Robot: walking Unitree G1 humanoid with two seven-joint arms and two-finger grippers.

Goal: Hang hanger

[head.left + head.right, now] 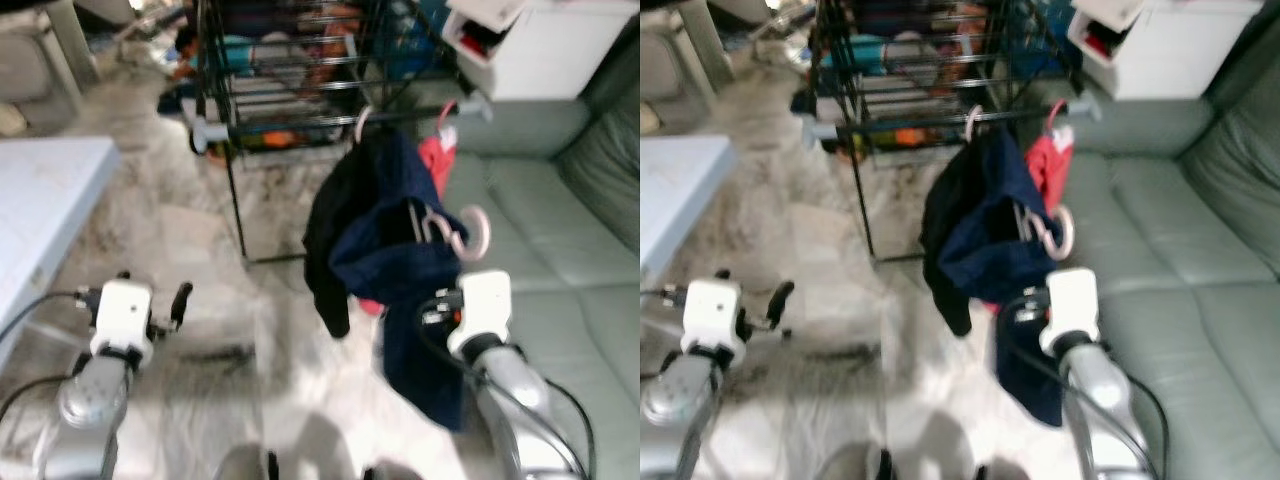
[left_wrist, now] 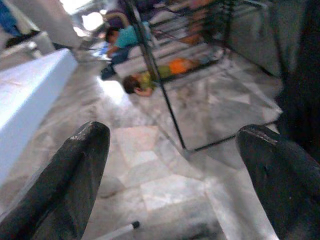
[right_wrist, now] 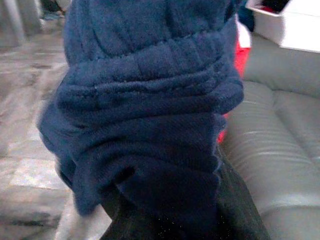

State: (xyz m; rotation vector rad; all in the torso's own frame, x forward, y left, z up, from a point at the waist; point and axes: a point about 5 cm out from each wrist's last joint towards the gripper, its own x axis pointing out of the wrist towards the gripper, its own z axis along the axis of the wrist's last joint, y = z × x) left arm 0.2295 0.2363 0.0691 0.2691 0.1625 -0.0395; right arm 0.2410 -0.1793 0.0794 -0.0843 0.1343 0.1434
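**Navy garment held up beside the drying rack**

The grey-green leather sofa (image 1: 560, 230) is filling the robot's right side, and the black wire drying rack (image 1: 290, 90) is standing ahead on the marble floor (image 1: 200, 230), with a pale blue table (image 1: 40, 200) off to the left. A dark navy knitted garment (image 1: 385, 240) is draping down in front of the rack, a black piece of clothing (image 1: 325, 250) hanging beside it and a red cloth (image 1: 437, 160) just behind. The pink plastic hanger (image 1: 470, 235) is poking out of the navy fabric, its hook curling just above the right arm's white wrist. That right arm is reaching up and forward, the right gripper (image 3: 165, 200) closed under the navy folds, holding the garment up. The left arm is sitting low and bent, the left gripper (image 2: 175, 175) spread wide over bare floor, holding nothing.
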